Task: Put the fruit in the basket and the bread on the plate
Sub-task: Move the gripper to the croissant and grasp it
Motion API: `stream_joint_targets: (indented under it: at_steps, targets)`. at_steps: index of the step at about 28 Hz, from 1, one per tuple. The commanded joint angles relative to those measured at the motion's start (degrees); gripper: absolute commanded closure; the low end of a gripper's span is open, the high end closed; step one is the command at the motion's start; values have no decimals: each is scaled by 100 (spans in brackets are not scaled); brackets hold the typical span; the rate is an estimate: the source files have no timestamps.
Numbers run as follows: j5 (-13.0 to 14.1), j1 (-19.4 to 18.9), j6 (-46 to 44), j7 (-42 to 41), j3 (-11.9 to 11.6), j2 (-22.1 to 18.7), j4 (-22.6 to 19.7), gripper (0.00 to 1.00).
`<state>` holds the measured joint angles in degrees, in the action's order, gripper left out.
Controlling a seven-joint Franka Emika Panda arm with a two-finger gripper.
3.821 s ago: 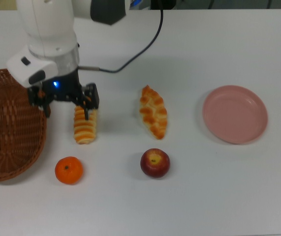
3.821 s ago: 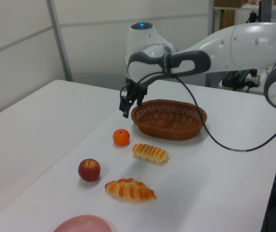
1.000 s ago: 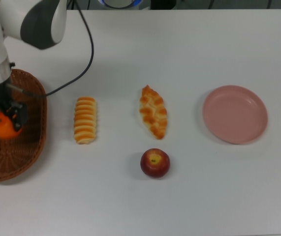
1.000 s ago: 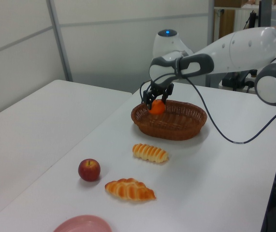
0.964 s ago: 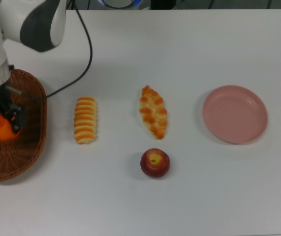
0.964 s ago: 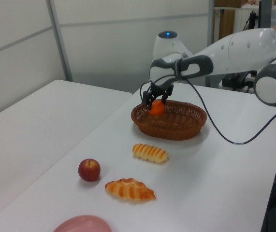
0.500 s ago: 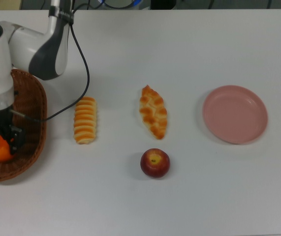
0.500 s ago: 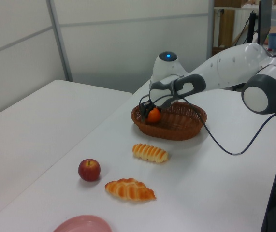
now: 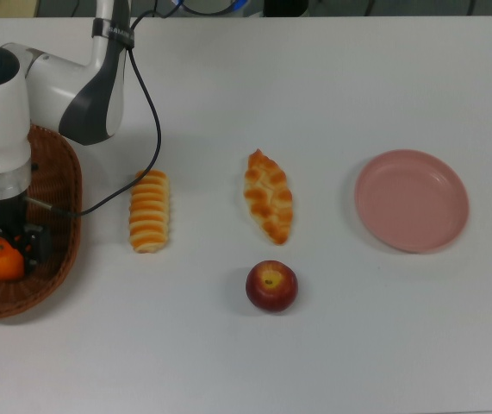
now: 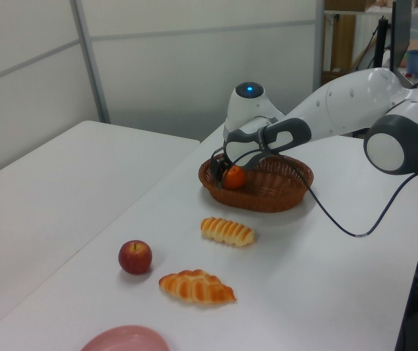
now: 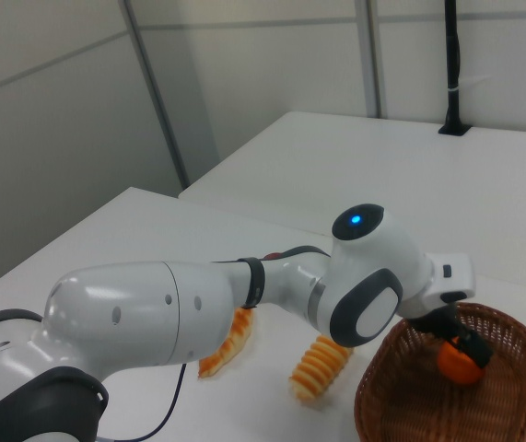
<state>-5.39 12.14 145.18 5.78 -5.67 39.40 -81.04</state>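
At the top view's far left, the large oval reddish-brown woven wicker basket [image 9: 52, 220] holds the small bright orange mandarin [image 9: 3, 260], and the black two-finger gripper [image 9: 4, 255] reaches down inside it, its fingers open around the mandarin low within the basket's walls. The right view shows this closest, the mandarin [image 11: 458, 363] sitting between the dark fingers above the woven floor [image 11: 410, 405].

To the right, on the white table [image 9: 314, 86], lies the ridged golden caterpillar-like roll [image 9: 149, 210], just beside the basket rim. Next comes the pointed braided loaf with orange-brown crust patches [image 9: 268, 197], and near it, toward the top view's lower edge, the dark red apple with a yellowish top [image 9: 271, 285]. Well apart at the top view's right sits the round flat pale pink plate with a low rim [image 9: 411, 200], bare.

A black cable [image 9: 146, 103] loops from the arm over the table. The left view adds a second white table [image 10: 40, 190] alongside and pale panelled walls [image 10: 194, 58]. The right view hides the apple and plate; the white arm [image 11: 152, 313] covers part of the braided loaf.
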Motion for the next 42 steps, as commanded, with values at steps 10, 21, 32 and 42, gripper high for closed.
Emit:
stream_joint_targets:
  at_steps: [10,21,32,42]
  targets:
    - [328,-704,-1194,-24,241,-811,-69,0]
    - [320,-2163,-1124,-7,268,-697,-78,0]
    - [197,-2761,-1421,-24,470,-679,-306,0]
    - [-181,-2990,-3329,-33,628,-758,-438,0]
